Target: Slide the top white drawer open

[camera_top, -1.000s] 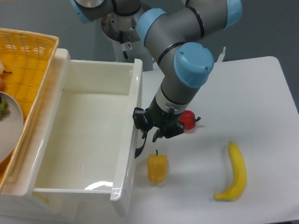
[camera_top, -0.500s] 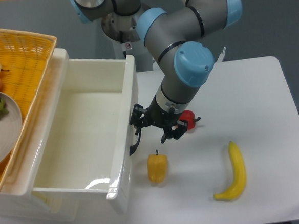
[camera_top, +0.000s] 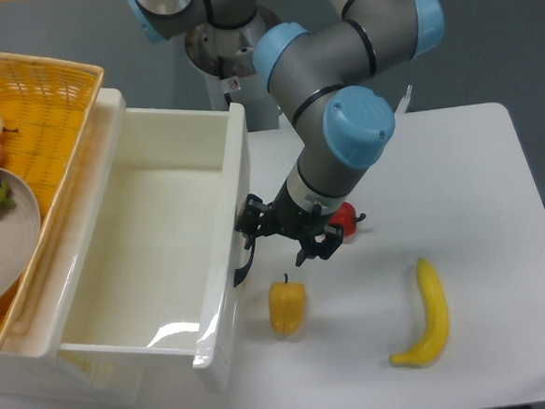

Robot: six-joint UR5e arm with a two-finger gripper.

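The top white drawer stands pulled far out of its glossy white cabinet, and its deep tray shows empty. Its curved black handle hangs on the front panel, facing the table. My gripper sits right beside that front panel, just above and to the right of the handle. Its fingers are spread and hold nothing. Whether the near finger still touches the handle I cannot tell.
A yellow bell pepper lies just below the gripper, and a banana lies to the right. A small red fruit is partly hidden behind the wrist. A yellow woven basket with a plate and fruit rests on the cabinet.
The gripper's fingers have spread apart from the handle. The drawer's front panel has shifted a little to the left. The arm has barely moved in the last half second.
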